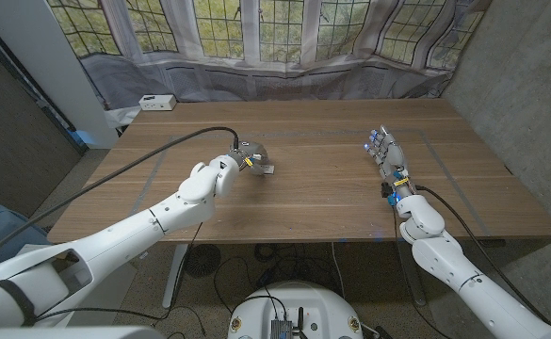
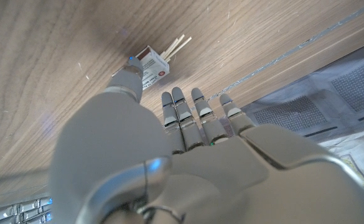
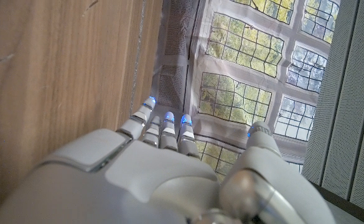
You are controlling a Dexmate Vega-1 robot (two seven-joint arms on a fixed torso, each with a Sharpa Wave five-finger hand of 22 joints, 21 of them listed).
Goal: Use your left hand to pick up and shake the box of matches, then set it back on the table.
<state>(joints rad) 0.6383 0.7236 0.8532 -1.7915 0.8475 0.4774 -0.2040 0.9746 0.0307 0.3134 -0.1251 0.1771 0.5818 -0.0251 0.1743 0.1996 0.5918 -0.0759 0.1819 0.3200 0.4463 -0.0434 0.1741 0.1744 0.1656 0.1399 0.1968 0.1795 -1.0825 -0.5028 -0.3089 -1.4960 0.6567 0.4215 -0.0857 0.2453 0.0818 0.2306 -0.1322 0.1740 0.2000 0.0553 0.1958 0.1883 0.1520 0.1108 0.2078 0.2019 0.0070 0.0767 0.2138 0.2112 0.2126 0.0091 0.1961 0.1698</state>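
Note:
The small matchbox (image 1: 267, 169) lies on the wooden table (image 1: 322, 202) left of the middle, and a few matches (image 2: 178, 45) stick out of its open end. My left hand (image 1: 245, 156) is right beside the matchbox (image 2: 152, 63). The thumb tip (image 2: 130, 67) touches the box's side. The other fingers (image 2: 197, 112) reach out straight next to the box and do not close around it. My right hand (image 1: 386, 153) stands at the table's right side with its fingers (image 3: 163, 124) stretched out and nothing in it.
A white box (image 1: 155, 102) sits at the table's far left corner. Thin tape lines (image 1: 445, 169) run across the tabletop. A printed window backdrop (image 1: 284, 38) hangs behind the far edge, and a grey wall stands to the right.

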